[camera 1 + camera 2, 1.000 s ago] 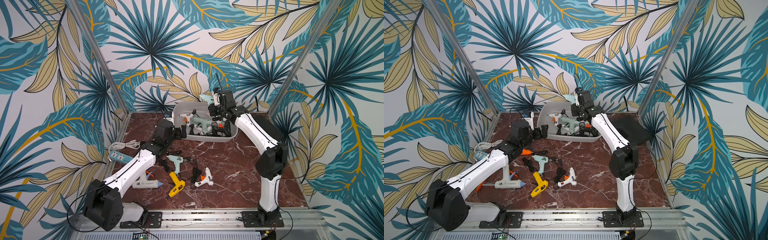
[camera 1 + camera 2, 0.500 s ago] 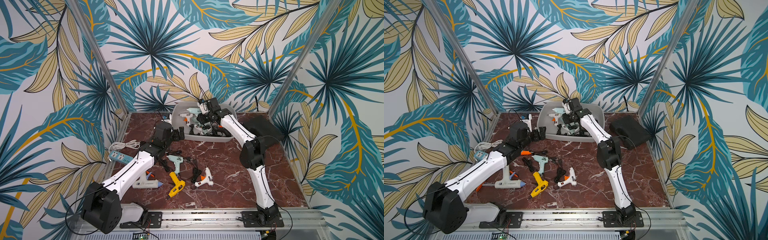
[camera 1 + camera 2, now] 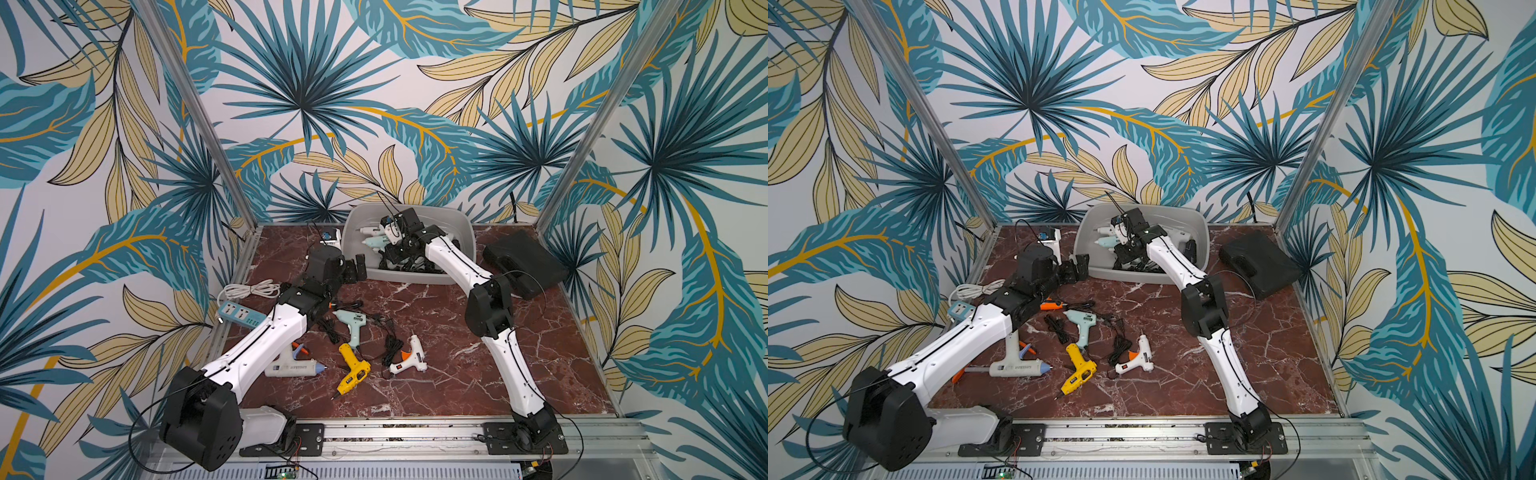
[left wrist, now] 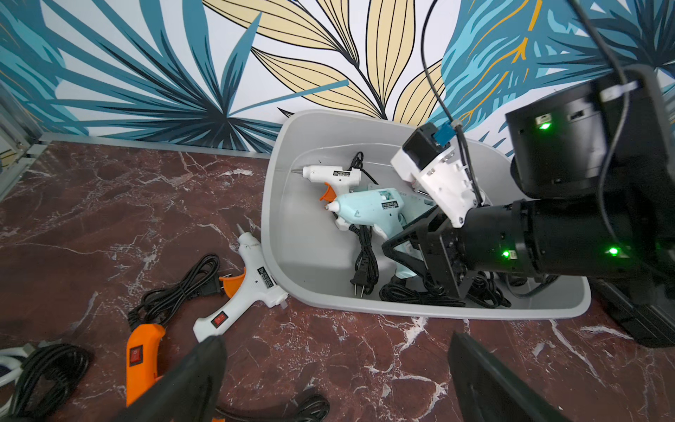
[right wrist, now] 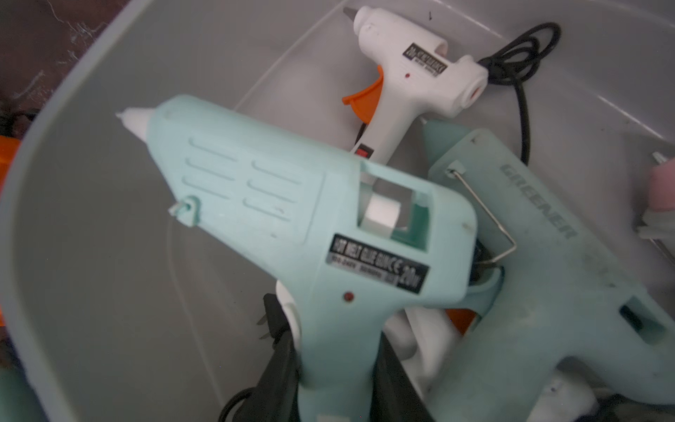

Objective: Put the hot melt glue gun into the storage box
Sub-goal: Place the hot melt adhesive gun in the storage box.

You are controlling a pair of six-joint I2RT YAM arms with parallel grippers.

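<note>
— Around the glue gun (image 5: 292,226)?
— Inside the box (image 5: 91,255); white gun (image 5: 412,73), bigger mint gun (image 5: 548,263) and cords (image 4: 365,263) crowded beside. Yellow gun (image 3: 353,370) loose on the table (image 4: 109,219), well apart.
— And the right gripper (image 5: 336,376)?
— Clamped narrow on the gun's handle.
— And the left gripper (image 4: 336,339)?
— Spread wide, holding nothing, over the table just outside the box.

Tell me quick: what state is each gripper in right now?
Left gripper: open, holding nothing.
Right gripper: closed on the mint glue gun, by its handle, inside the box.
</note>
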